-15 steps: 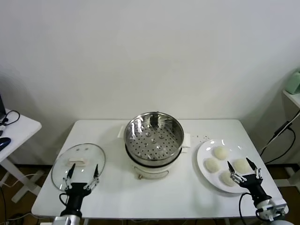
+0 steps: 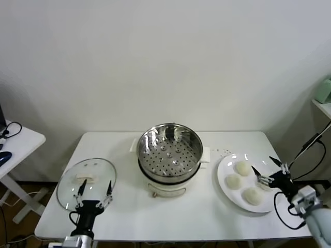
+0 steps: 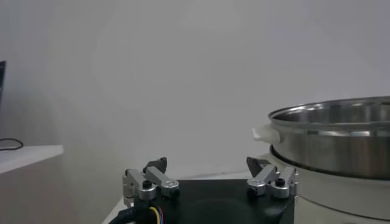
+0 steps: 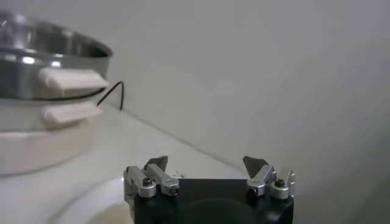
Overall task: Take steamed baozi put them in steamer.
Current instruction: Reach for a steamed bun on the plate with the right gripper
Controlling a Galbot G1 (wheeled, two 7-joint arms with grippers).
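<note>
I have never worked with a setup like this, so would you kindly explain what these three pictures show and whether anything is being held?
This is a two-armed robot at a white table. The wide picture comes from its head camera; the other two come from cameras on each wrist, looking out past the fingers.

In the middle stands a shiny round steel steamer with a perforated tray, on a cream base. Beside it, on the robot's left, lies a round glass lid. On the right, a flat white plate carries small cream-white steamed buns; three show clearly, the right gripper partly covers a fourth.

The left gripper waits open near the lid. The right gripper is open above the plate. Neither holds anything, and the steamer is empty.
</note>
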